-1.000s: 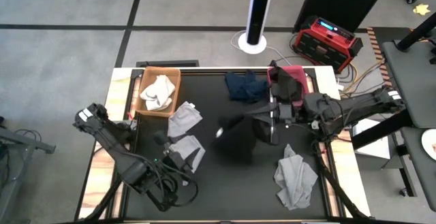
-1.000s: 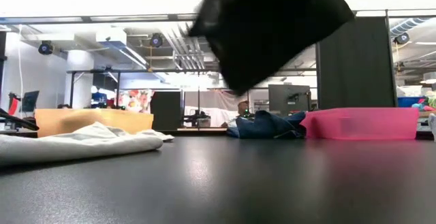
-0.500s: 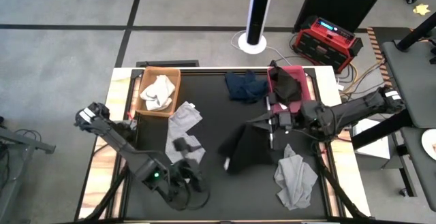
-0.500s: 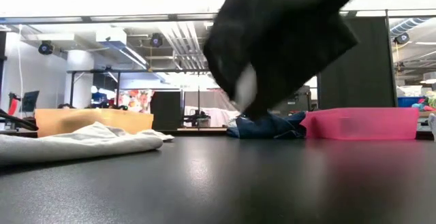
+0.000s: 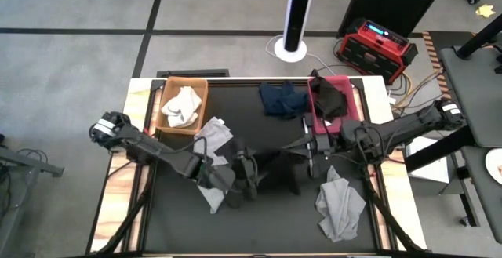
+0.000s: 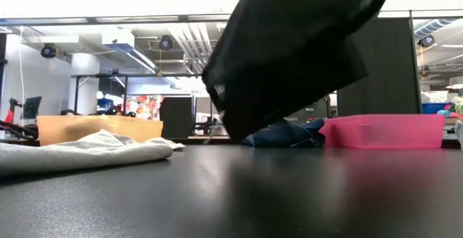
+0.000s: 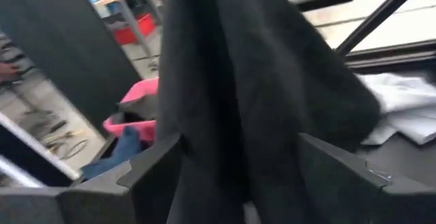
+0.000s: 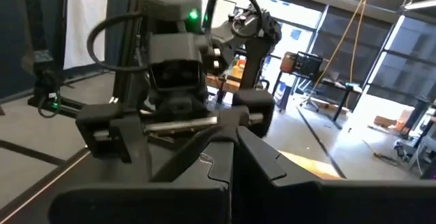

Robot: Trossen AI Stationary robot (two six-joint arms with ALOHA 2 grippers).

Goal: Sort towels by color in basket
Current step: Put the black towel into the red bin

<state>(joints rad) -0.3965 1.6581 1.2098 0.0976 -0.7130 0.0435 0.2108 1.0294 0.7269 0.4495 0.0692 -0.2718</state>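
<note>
A black towel (image 5: 278, 170) hangs over the middle of the table from my right gripper (image 5: 312, 147), which is shut on it. Its lower end (image 6: 235, 126) hangs just above the tabletop. My left gripper (image 7: 238, 159) is open and level, with its fingers standing on either side of the hanging cloth (image 7: 231, 81). A white towel (image 5: 182, 105) lies in the tan basket (image 5: 196, 85). Another black towel (image 5: 331, 97) is in the pink basket (image 5: 342, 80). A navy towel (image 5: 282, 99) and grey towels (image 5: 212, 136) (image 5: 340, 205) lie on the table. My right gripper pinches the black towel's upper part (image 5: 302, 150) between its two shut fingers, coming in about level from the table's right side. The towel hangs slack below the fingers, lifted off the table. My left gripper has the towel between its open fingers (image 7: 157, 166); I cannot tell whether they touch it.
Another grey towel (image 5: 213, 199) lies partly under my left arm. The baskets stand along the far edge, tan at the left and pink at the right. A red device (image 5: 375, 46) and a white pole base (image 5: 290, 50) are on the floor beyond the table.
My left gripper has swung from the near left toward the table's middle and turned up to level, ending with its fingers around the black towel. My right gripper has come down a little, and the towel has swung and sunk toward the tabletop.
</note>
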